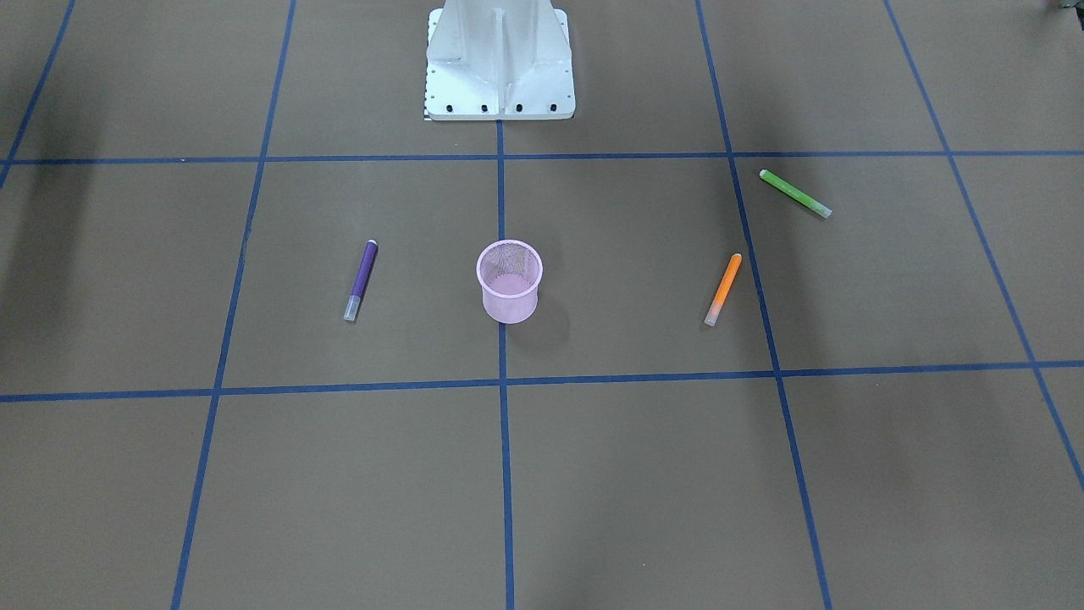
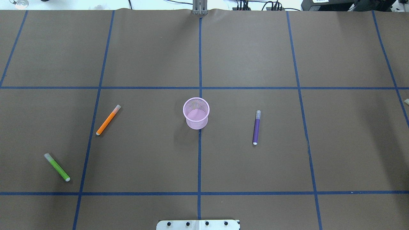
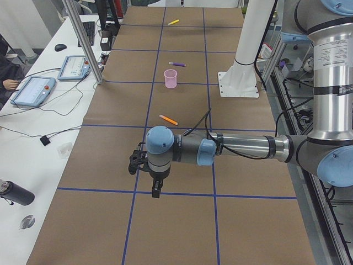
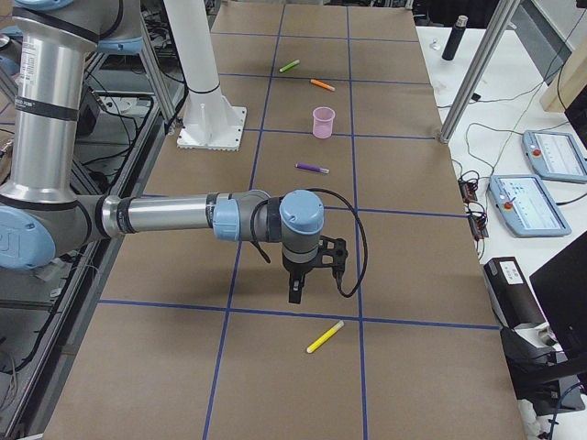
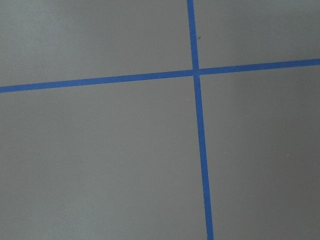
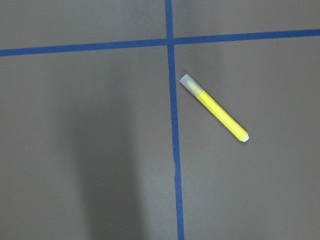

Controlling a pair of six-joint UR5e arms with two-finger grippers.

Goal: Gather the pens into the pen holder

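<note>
The pink mesh pen holder stands upright at the table's middle, on the centre tape line, and looks empty. The purple pen lies to its right, the orange pen to its left, and the green pen further left and nearer the robot. A yellow pen lies under the right wrist camera, far out at the table's right end. My left gripper hangs over the table's left end. My right gripper hangs just short of the yellow pen. Both are open.
Blue tape lines divide the brown table into squares. The robot's white base stands at the near middle edge. Teach pendants and cables lie on the white bench beyond the far edge.
</note>
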